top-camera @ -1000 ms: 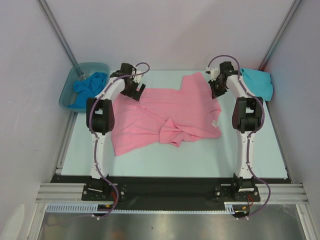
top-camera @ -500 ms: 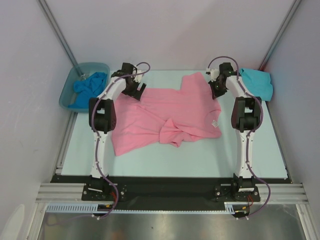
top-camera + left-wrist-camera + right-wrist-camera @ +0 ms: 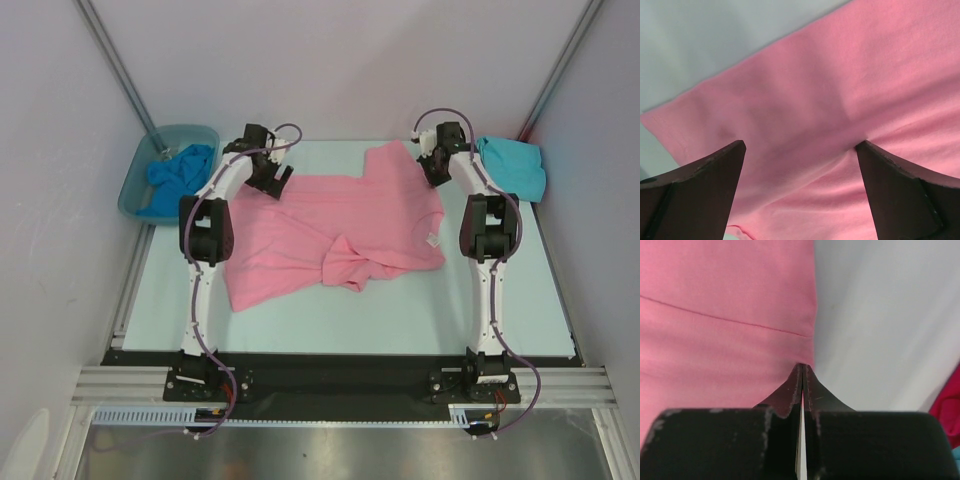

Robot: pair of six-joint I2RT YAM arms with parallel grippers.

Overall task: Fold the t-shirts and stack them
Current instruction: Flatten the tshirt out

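**A:** What can go wrong for you from here?

**B:** Your right gripper (image 3: 434,168) is clamped shut at the far right edge of the pink t-shirt (image 3: 300,240), apparently on only a thin pinch of hem. Pull hard and that soft knit probably slips free. Your left gripper (image 3: 268,178) hangs over the shirt's far left corner, jaws wide apart and holding nothing. Close it too high and you catch air, and a one-sided tug would then skew the shirt.

**A:** And the cloth itself?

**B:** It's limp, matte jersey lying on the worktop (image 3: 400,320). The far half is flat, but the near middle is bunched into a ridge that will likely fold crooked unless you smooth it. A turquoise t-shirt (image 3: 515,165) lies just right of the pink one, with a sliver of red cloth (image 3: 947,412) there too. A blue t-shirt (image 3: 175,175) sits crumpled in the plastic tub (image 3: 133,190) off its far left.
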